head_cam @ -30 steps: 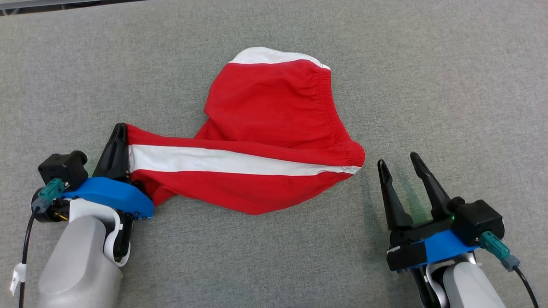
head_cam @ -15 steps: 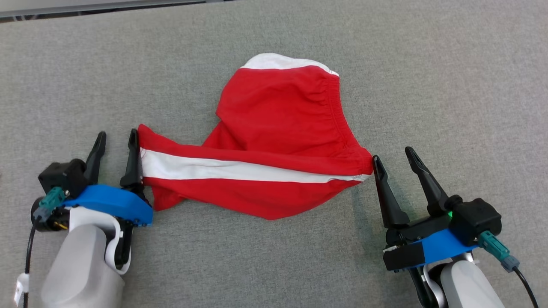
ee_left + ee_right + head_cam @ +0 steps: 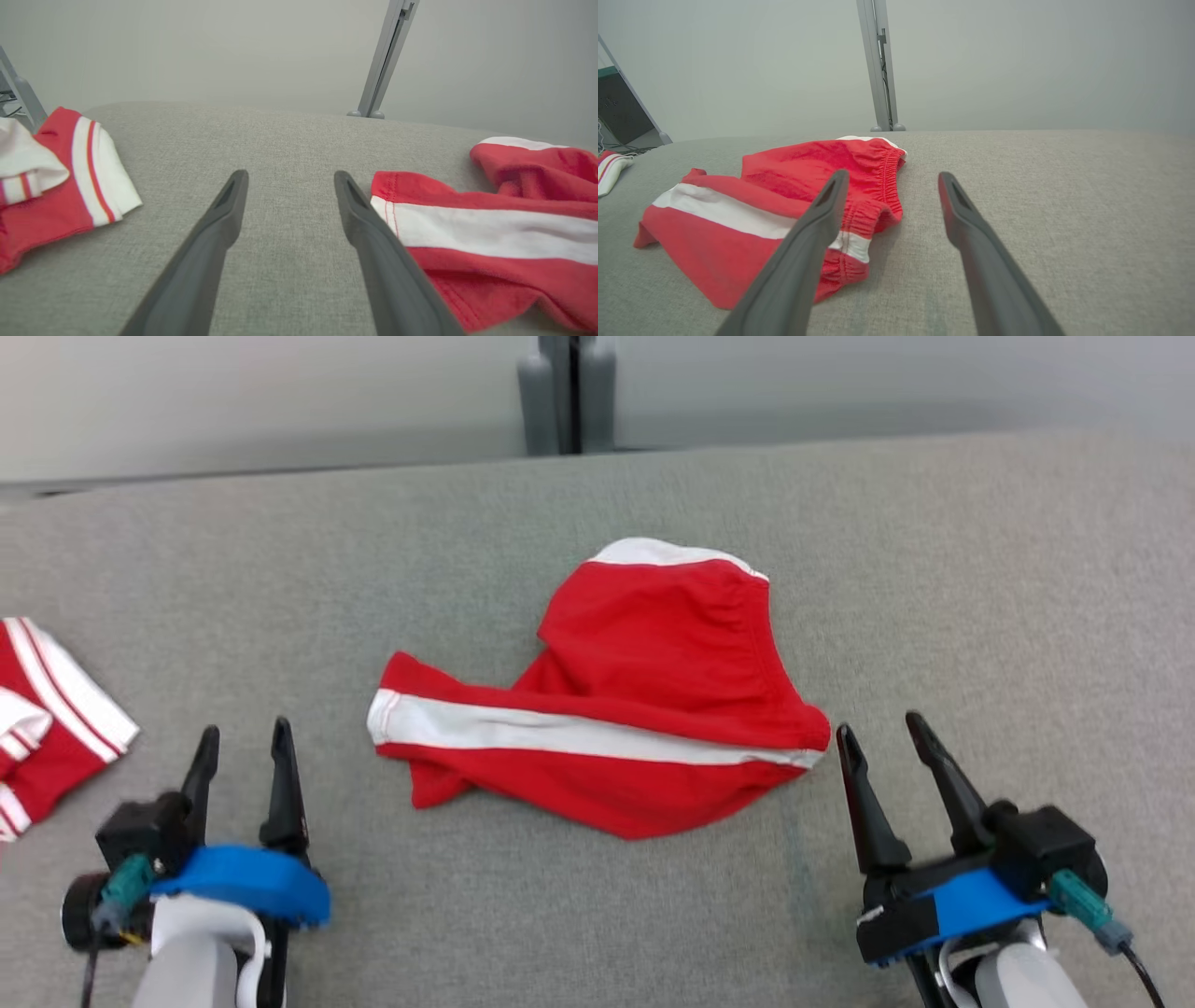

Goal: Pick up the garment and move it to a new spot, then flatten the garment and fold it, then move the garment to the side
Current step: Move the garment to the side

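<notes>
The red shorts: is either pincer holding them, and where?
Nothing is held. The left pincer and right pincer both stand open beside the red shorts, gripping nothing.

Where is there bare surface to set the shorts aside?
Bare grey surface spans right of the red shorts, beyond the right end effector, and along the far edge. Left is crowded: another red-and-white garment lies past the left end effector.

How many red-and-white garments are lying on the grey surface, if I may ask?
2: the red shorts lie in the middle; a striped garment lies at the left edge, partly cut off, so more may be hidden there.
</notes>
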Controlling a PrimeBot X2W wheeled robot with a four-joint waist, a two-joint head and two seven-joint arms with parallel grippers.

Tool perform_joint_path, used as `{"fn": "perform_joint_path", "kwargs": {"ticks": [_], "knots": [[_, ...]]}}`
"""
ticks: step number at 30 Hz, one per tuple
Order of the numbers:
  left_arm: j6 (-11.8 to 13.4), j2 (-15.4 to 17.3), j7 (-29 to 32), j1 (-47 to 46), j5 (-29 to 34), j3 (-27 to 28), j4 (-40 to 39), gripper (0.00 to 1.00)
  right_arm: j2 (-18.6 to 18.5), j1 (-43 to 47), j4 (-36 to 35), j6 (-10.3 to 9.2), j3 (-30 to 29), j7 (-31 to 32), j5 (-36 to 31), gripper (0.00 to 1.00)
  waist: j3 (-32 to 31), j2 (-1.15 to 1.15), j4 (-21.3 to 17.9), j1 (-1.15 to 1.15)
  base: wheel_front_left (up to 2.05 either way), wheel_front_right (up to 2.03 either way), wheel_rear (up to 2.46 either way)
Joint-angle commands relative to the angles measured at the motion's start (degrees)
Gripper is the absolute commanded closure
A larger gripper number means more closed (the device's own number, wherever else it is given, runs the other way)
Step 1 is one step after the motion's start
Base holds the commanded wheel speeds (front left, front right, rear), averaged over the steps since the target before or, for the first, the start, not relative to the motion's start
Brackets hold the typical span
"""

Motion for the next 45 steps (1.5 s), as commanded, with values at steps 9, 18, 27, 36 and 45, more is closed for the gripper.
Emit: {"fn": "perform_joint_path", "kwargs": {"ticks": [9,18,27,36,45], "knots": [[0.59,-2.72,0.01,10.69,6.42,2.48,-3.25,0.0,-0.22,5.46,3.92,0.0,-2.88,-0.2,-0.4,0.0,-8.22,-0.01,1.54,0.01,0.0,0.0,0.0],[2.09,-4.47,0.01,16.62,9.31,3.02,-4.84,0.0,-0.23,8.28,6.85,0.0,-4.82,-0.2,-2.37,0.0,-12.89,-0.01,1.36,0.01,0.0,0.0,0.0],[2.41,-5.21,0.01,18.47,10.99,2.31,-5.9,0.0,-0.23,8.58,8.47,0.0,-4.67,-0.2,-3.2,0.0,-14.61,-0.01,1.55,0.01,0.0,0.0,0.0],[1.34,-5.5,0.01,17.48,9.95,0.75,-6.11,0.0,-0.23,7.71,9.13,0.0,-3.57,-0.2,-2.78,0.0,-12.65,-0.01,3.03,0.01,0.0,0.0,0.0],[0.03,-4.37,0.01,14.47,8.18,-0.77,-6.24,0.0,-0.23,3.08,10.68,0.0,-3.24,-0.2,-3.72,0.0,-6.06,-0.01,5.79,0.01,0.0,0.0,0.0]]}}
